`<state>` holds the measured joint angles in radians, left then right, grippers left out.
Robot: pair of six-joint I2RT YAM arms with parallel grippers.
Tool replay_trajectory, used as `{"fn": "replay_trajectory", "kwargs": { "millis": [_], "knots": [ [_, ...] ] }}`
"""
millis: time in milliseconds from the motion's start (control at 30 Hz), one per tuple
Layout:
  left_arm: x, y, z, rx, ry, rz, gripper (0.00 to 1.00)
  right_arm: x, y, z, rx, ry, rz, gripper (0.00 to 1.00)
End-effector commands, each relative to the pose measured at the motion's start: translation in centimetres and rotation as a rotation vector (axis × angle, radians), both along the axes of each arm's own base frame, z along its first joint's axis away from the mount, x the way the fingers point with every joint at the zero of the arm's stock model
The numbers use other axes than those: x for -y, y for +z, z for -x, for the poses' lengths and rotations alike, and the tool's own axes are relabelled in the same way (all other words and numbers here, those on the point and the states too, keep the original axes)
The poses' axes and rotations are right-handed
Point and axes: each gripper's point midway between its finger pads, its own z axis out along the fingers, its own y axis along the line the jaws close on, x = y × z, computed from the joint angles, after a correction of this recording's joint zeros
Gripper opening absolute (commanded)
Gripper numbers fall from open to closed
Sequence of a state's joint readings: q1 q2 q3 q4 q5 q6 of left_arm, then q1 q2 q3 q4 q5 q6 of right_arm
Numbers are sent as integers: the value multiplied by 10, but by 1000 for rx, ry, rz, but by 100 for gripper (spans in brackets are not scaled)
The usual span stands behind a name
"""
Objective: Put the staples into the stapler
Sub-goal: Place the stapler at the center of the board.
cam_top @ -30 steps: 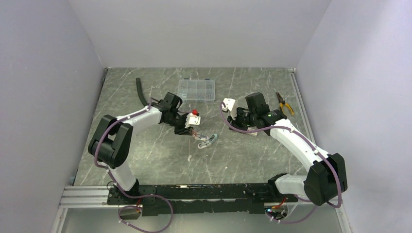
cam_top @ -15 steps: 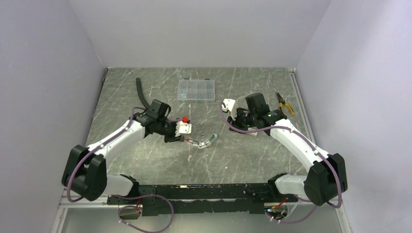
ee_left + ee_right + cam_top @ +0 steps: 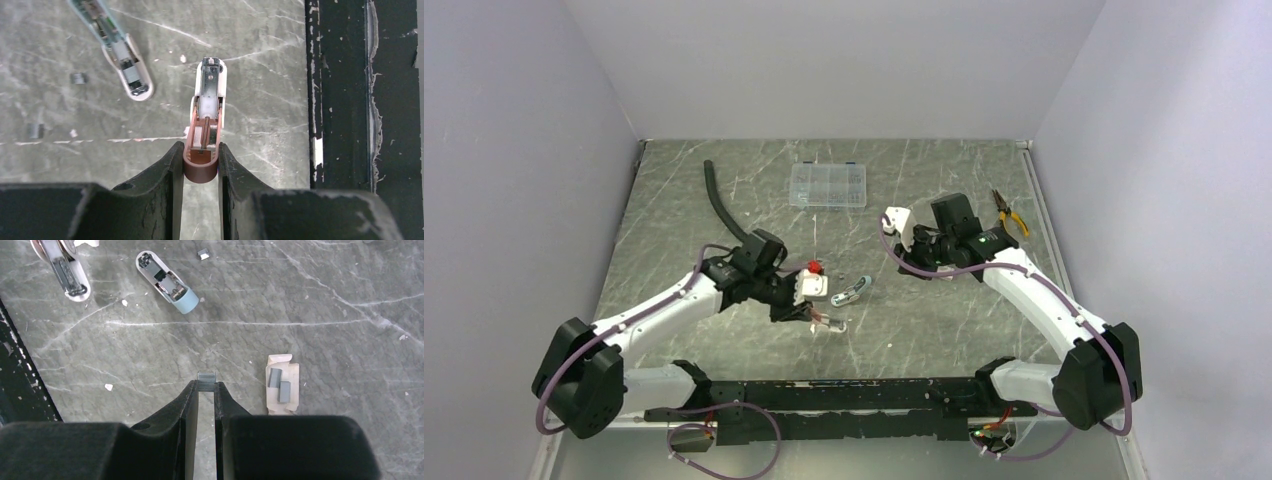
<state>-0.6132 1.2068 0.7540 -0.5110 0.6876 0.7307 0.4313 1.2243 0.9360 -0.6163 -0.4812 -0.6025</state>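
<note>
In the left wrist view my left gripper (image 3: 201, 150) is shut on the rounded end of a brown-and-white mini stapler (image 3: 207, 100). It is hinged open, its magazine channel facing up, just above the table near the front rail. In the top view this stapler (image 3: 828, 322) sticks out from the left gripper (image 3: 812, 312). A second, grey-blue stapler (image 3: 117, 55) lies open on the table beside it. My right gripper (image 3: 206, 385) is shut on a short grey strip of staples (image 3: 206, 378) at its fingertips, held above the table. Loose staples (image 3: 77, 77) lie on the table.
A flat white carton (image 3: 282, 385) holding two staple strips lies right of the right gripper. A clear compartment box (image 3: 828, 185), a black hose (image 3: 717, 200) and orange-handled pliers (image 3: 1010, 214) sit at the back. The black front rail (image 3: 360, 100) runs close by the held stapler.
My left arm has swung back toward the near edge, carrying the brown stapler away from the grey-blue one. The right arm has stayed put with its staple strip.
</note>
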Motion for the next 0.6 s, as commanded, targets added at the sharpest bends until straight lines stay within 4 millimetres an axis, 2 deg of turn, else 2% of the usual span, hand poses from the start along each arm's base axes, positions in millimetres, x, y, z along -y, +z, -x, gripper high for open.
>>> {"fn": "replay_trajectory", "kwargs": {
  "millis": [0,200,267,367,567],
  "knots": [
    [13,-9,-1,-17,48,11,3,-10,22,-1,62,37,-32,1],
    [16,-32,0,3,59,-38,3,-15,16,0,63,52,-29,1],
    [18,-32,-1,20,59,-39,4,-16,12,1,56,52,-28,1],
    [17,-33,2,22,49,-43,13,-16,9,1,53,53,-27,1],
    [12,-32,6,23,42,-73,37,-21,6,3,42,68,-27,1]
  ]
}}
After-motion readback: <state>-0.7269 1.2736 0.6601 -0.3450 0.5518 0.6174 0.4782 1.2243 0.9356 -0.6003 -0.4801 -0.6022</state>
